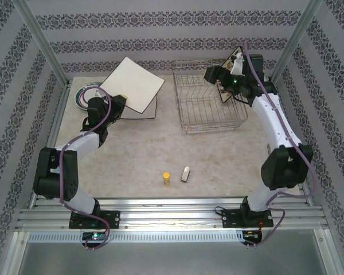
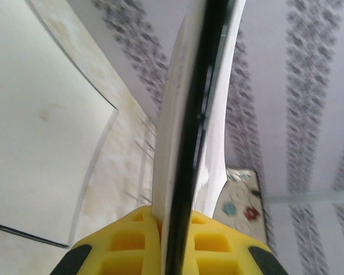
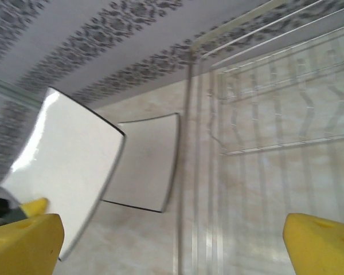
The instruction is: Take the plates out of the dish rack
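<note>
My left gripper (image 1: pixel 119 102) is shut on the edge of a square plate (image 1: pixel 132 85), held tilted with its white back up over the left of the table. In the left wrist view the plate's dark-rimmed edge (image 2: pixel 189 143) runs up between the yellow fingers (image 2: pixel 132 240). Under it a second square plate (image 1: pixel 143 110) lies flat, with a round teal-ringed plate (image 1: pixel 80 94) to its left. The wire dish rack (image 1: pixel 209 106) stands at the back right. My right gripper (image 1: pixel 218 77) hangs open over the rack's far right end, its jaws wide apart with nothing between them (image 3: pixel 173 235). A flowered square plate (image 1: pixel 236 60) stands behind it.
A small yellow cylinder (image 1: pixel 167 178) and a grey block (image 1: pixel 186 173) lie on the table near the front middle. Patterned walls close in the back and both sides. Metal frame posts (image 1: pixel 43 43) rise at the back corners.
</note>
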Controlling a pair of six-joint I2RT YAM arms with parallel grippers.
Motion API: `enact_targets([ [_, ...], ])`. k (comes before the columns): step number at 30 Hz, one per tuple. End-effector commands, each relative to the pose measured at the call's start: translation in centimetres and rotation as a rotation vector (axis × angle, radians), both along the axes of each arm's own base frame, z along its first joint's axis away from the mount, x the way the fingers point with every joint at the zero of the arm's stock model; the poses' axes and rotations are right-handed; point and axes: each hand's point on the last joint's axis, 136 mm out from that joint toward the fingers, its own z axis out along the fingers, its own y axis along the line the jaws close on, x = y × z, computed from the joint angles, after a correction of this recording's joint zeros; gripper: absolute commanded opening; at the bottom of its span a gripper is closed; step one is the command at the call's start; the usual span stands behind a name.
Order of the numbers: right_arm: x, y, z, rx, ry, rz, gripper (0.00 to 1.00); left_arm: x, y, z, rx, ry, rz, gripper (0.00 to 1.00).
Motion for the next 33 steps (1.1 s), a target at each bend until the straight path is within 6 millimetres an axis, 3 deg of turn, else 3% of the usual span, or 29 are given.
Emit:
enact_targets([
  [1,-3.7,-3.5,-1.8,-0.299,0.066,-0.077,0.98,0.0,2.7,9.4,-0.022,-0.333,0.207,0.0],
  [5,-6.2,-4.2,-1.3,-0.389,0.055,-0.091,0.98,-0.1,2.7,8.5,-0.027,-0.348,0.286,0.0],
  [11,-8.3,-5.4,-2.4,-0.546,0.108,-0.094,0.98,0.9,2.2,7.0,-0.067,-0.355,0.336,0.0],
  [20,-8.4,-5.0,-3.5,-0.559,0.127,-0.067,0.98,2.6,0.8,3.1,-0.126,-0.322,0.395,0.0],
  [33,-8.1,-4.8,-4.3,-0.563,0.142,-0.046,0.98,5.2,-0.3,-0.7,-0.192,-0.263,0.406,0.0],
])
